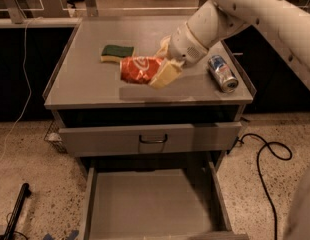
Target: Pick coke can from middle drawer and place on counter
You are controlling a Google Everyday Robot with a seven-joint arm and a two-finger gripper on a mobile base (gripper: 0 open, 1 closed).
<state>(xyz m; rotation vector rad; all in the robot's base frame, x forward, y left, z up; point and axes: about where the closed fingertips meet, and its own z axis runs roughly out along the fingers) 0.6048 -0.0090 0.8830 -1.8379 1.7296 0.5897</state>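
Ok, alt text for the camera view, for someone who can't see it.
The gripper holds the coke can sideways over the counter, beside a sponge. A blue can lies at the counter's right; the middle drawer below stands open.

Likely a robotics lab workspace: speckled terrazzo floor (25, 154), trailing black cable (262, 184), grey metal drawer cabinet (95, 140) with flat grey surface (95, 89). The white robot arm's (275, 9) cream hand (156, 66) holds a red-orange drink can (137, 69) over that surface.

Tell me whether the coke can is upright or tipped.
Tipped: the coke can lies on its side, gripped in the hand above the counter, its shadow on the surface beneath.
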